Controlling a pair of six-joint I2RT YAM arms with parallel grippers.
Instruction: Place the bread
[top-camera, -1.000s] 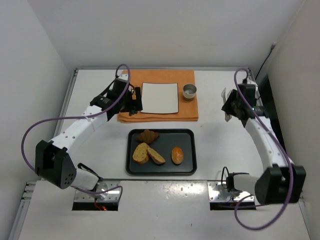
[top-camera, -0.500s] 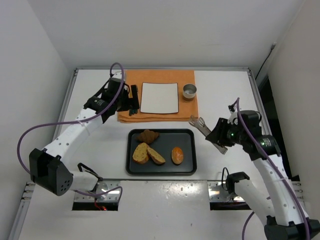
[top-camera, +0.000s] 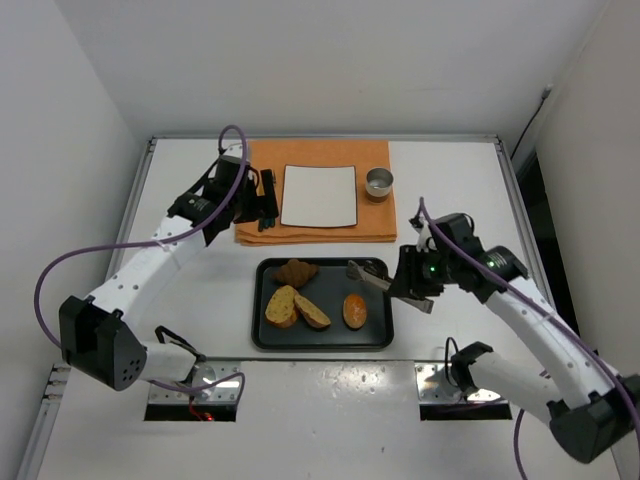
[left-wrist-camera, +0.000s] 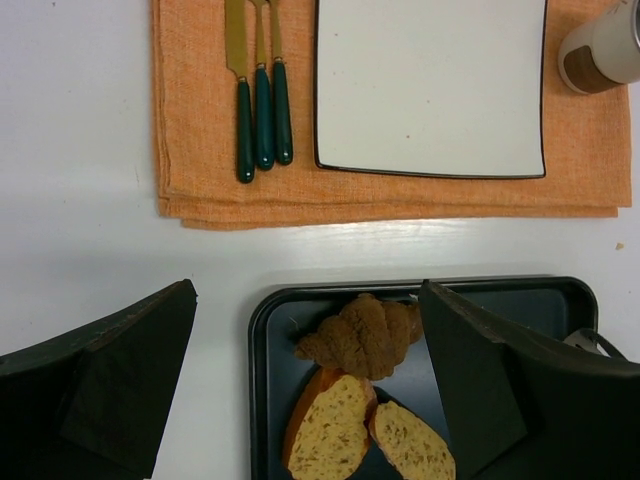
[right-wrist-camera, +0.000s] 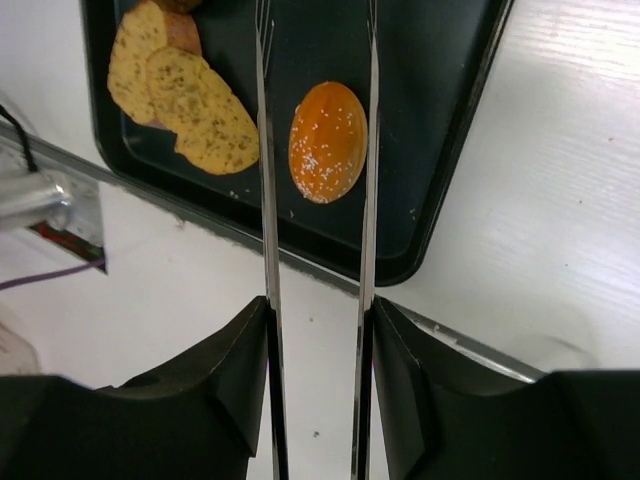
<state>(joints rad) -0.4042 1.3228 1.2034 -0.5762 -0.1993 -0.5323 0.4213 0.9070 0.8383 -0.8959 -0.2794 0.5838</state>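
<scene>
White walls are closing in a white tabletop (top-camera: 200, 300) on three sides. An orange cloth (top-camera: 375, 215) is lying at its far middle. A white square plate (top-camera: 320, 195) is sitting on the cloth, with a small metal cup (top-camera: 379, 182) just beside the plate on the right and three green-handled pieces of cutlery (left-wrist-camera: 258, 100) lying side by side on the left.

Nearer the arms, a black tray (top-camera: 320, 342) is carrying all the bread. The dark brown croissant (top-camera: 295, 272) is lying at the tray's far left. The glossy orange roll (top-camera: 355, 310) is lying toward its right side, apart from the rest. Two toasted slices (top-camera: 298, 308) are leaning against each other in front of the croissant.

The left gripper (top-camera: 266, 200) is hanging over the left part of the cloth, above the cutlery, with its fingers (left-wrist-camera: 120, 370) spread wide and holding nothing.

The right gripper (right-wrist-camera: 318, 310) is clamping a pair of thin metal tongs (right-wrist-camera: 266, 150) and reaching in over the right side of the tray. The two blades are standing slightly apart, and in the right wrist view the roll is showing in the gap between them. Whether the tips are touching the roll or the tray I cannot tell — the top view only places them over the tray, just beyond the roll and to the right of the croissant.
</scene>
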